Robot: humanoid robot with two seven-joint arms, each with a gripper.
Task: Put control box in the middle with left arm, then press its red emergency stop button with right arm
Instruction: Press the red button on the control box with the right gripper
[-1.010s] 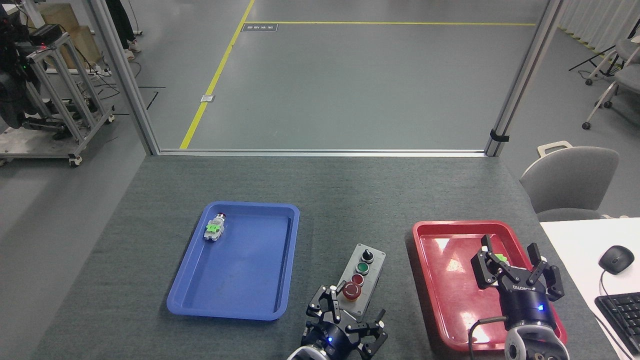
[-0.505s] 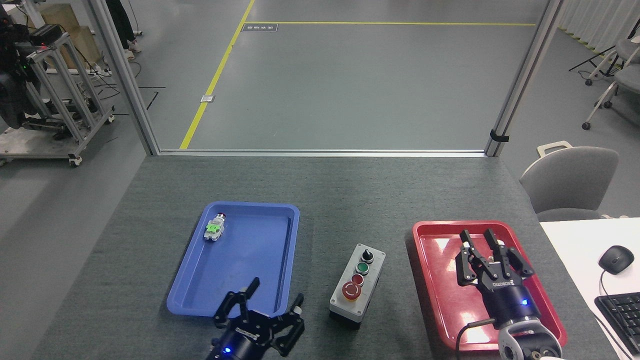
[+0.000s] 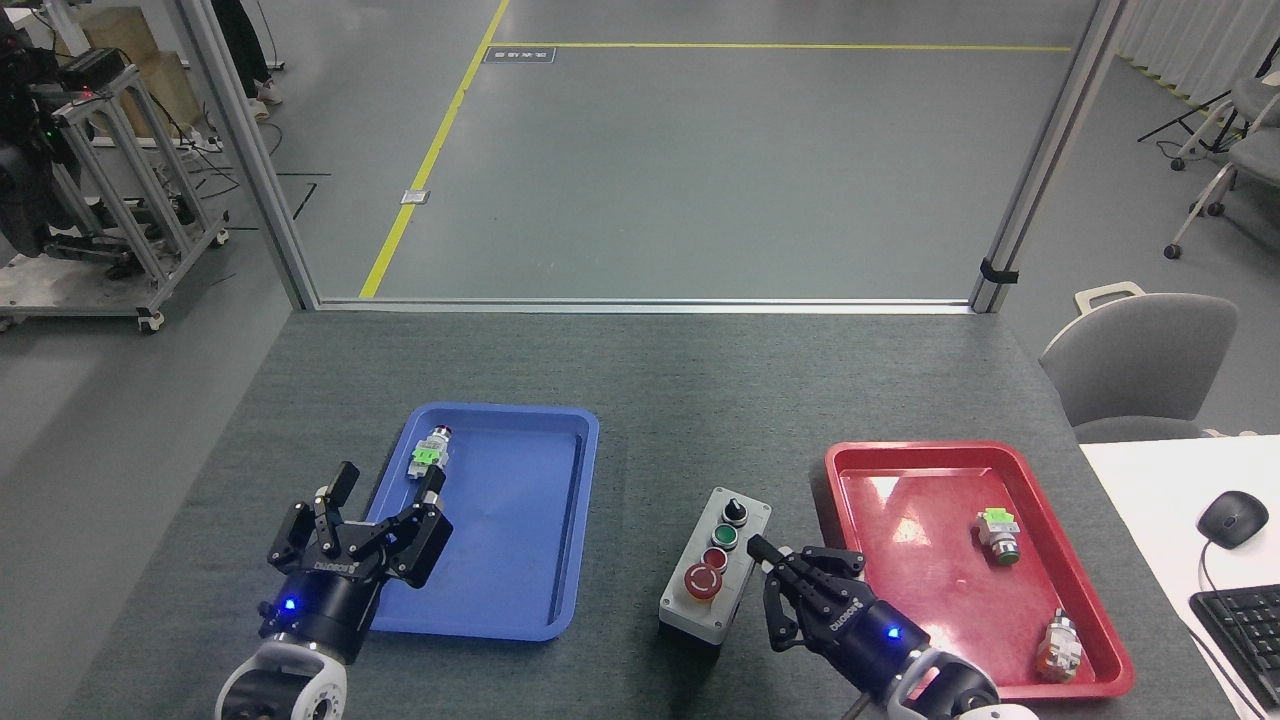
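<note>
The oblong light-grey control box with a black base [image 3: 712, 565] stands on the bare dark grey felt table [image 3: 660, 370] between the blue plastic tray [image 3: 590, 425] and the red plastic tray [image 3: 835, 465], so placing looks done. The left end effector [image 3: 375, 515] hovers open and empty over the blue tray's near left edge. The right end effector [image 3: 790, 570], fingers drawn together and holding nothing, sits just right of the box. It should shift left over the round red mushroom-cap emergency stop button [image 3: 701, 581] and press straight down, clear of the smaller flat red button [image 3: 715, 558].

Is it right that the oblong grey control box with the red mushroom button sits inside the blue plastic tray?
No. The head view shows the control box on the bare dark grey tabletop, between the blue tray and the red tray, not in either.
</note>
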